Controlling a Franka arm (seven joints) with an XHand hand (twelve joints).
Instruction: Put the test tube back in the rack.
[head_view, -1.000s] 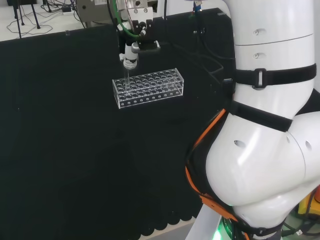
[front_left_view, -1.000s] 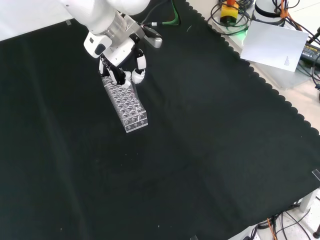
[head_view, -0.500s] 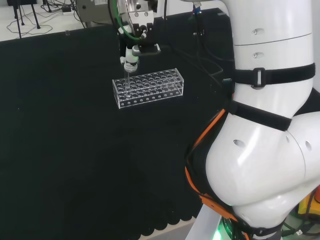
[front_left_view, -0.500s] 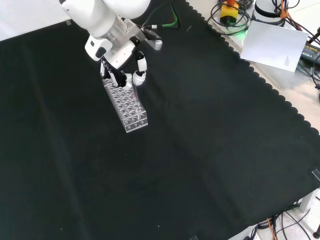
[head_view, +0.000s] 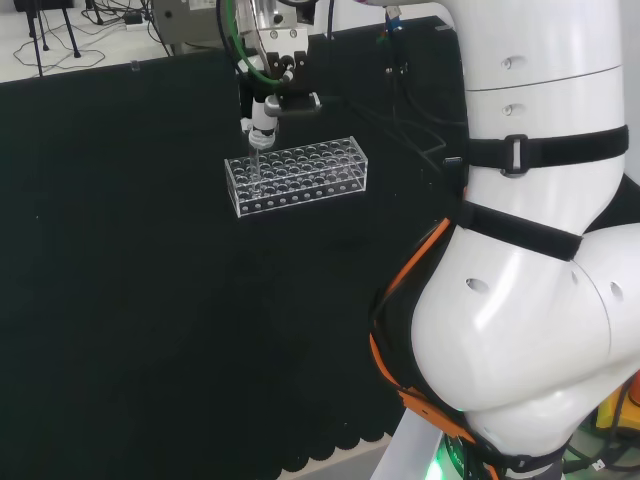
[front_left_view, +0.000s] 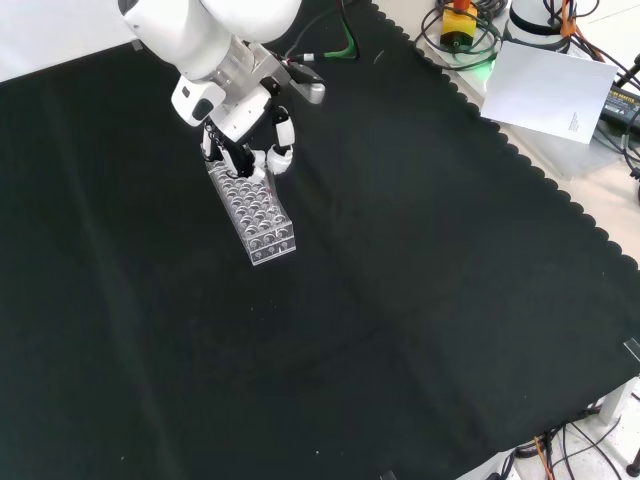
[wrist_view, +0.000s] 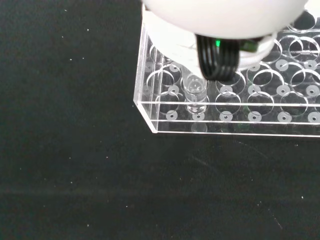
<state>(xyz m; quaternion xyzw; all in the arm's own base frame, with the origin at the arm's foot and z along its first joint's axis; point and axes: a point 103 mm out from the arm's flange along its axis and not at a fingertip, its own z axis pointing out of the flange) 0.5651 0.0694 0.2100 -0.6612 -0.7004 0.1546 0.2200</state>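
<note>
Lowered slightly since a second ago: hand, in the head view now a little lower above the rack's left end; rack itself unmoved on the table. Test tube: upright, lower part already seated in a hole of an outer row near one end of the rack, as seen in the wrist view; in the head view visible as a thin clear stem running from the fingers down into the rack. Hand state: fingers curled around the tube's top, seemingly pinching it; contact itself masked by black and white parts. Progress, by judgement: insertion largely done; release and withdrawal outstanding. Not determinable: whether tube bottom rests on rack floor; whether other holes hold tubes, clear plastic giving little contrast. Palm blurred at close range in the wrist view.
</note>
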